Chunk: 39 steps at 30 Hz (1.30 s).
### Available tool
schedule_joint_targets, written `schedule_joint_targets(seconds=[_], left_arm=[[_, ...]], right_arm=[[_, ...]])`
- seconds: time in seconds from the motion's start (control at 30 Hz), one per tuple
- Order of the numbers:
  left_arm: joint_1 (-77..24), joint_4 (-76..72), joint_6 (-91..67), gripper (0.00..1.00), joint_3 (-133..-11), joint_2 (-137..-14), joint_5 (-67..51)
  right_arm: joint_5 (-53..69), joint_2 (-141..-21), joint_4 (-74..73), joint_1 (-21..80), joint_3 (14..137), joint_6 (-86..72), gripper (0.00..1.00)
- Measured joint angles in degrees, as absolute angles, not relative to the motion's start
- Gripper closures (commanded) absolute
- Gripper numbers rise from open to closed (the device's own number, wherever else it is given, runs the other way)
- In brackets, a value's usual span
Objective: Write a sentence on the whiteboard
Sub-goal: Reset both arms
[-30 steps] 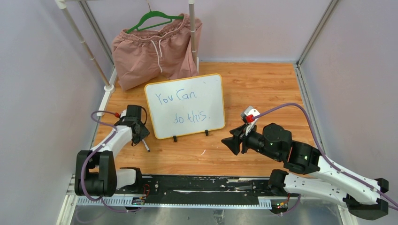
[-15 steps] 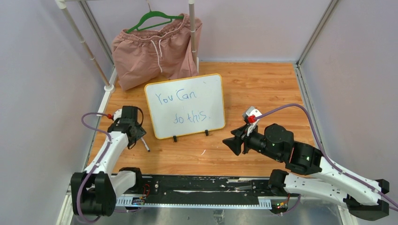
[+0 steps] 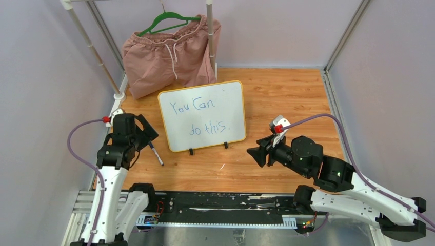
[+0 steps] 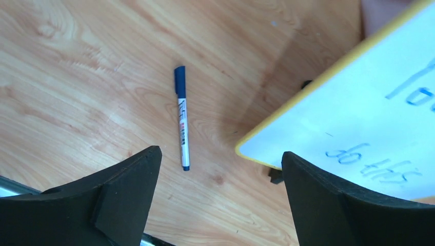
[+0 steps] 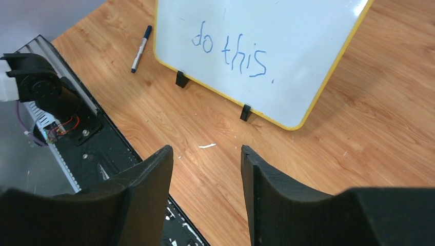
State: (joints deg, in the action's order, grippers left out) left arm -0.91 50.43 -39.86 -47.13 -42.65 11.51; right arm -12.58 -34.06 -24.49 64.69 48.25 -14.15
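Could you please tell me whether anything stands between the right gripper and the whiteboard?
Nothing visible does. Only bare wooden table with a small flat white scrap lies between the right gripper, jaws open, and the whiteboard.

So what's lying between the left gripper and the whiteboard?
A marker, lying loose on the wooden table beside a corner of the whiteboard, touching neither it nor the open left gripper. The left wrist view shows it best.

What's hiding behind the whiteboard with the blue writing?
Behind the whiteboard are pink shorts on a green hanger, beside a white pole. The board covers the strip of wooden table right behind it, so anything lying there can't be seen.
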Motion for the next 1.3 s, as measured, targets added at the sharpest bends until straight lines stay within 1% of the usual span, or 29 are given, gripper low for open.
schedule_joint_targets(seconds=[0.03,0.1,0.27,0.4,0.47,0.6,0.7,0.8,0.93,0.97,1.07,1.2,1.3], left_arm=[[-1.1,51.2,-39.0,0.07,-48.1,-41.8,11.2],[-2.3,53.0,-36.5,0.01,-50.4,-40.5,11.0],[-9.3,56.4,-28.2,0.00,-57.0,-40.1,14.7],[-17.3,57.0,-22.3,0.00,-64.8,-41.5,19.3],[-21.0,56.5,-20.4,0.00,-67.4,-42.3,20.3],[-26.9,54.7,-17.8,0.00,-70.7,-45.2,23.2],[-30.7,52.2,-16.1,0.00,-72.3,-47.6,24.9],[-33.2,49.5,-14.3,0.00,-73.5,-50.4,26.4],[-35.7,47.0,-12.8,0.00,-78.3,-56.5,27.0],[-35.9,46.3,-12.6,0.00,-79.7,-58.2,26.9],[-36.2,43.1,-12.4,0.00,-81.7,-62.4,26.9],[-36.2,39.8,-14.2,0.00,-82.2,-64.8,29.2],[-36.2,39.4,-16.4,0.00,-85.8,-67.2,31.0]], right_arm=[[-13.4,-34.2,-24.5,64.7,48.2,-14.1,0.45],[-15.3,-34.7,-24.5,64.7,48.3,-14.1,0.44],[-23.1,-37.3,-22.6,64.7,48.3,-14.3,0.43],[-33.6,-41.4,-19.3,64.7,48.9,-15.6,0.36],[-37.3,-43.9,-17.5,64.7,49.7,-15.7,0.30],[-43.5,-49.2,-14.3,64.7,51.7,-14.6,0.22],[-46.7,-50.5,-12.0,64.6,51.8,-12.9,0.16],[-45.7,-50.4,-10.2,62.5,51.7,-12.5,0.14],[-37.4,-51.7,-11.0,49.9,52.8,-15.5,0.15],[-35.3,-53.2,-12.0,46.6,54.1,-16.3,0.15],[-31.5,-58.5,-14.7,40.8,59.9,-17.9,0.15],[-32.2,-64.5,-16.8,36.9,69.0,-18.3,0.16],[-33.9,-65.9,-17.0,35.0,74.2,-16.2,0.17]])
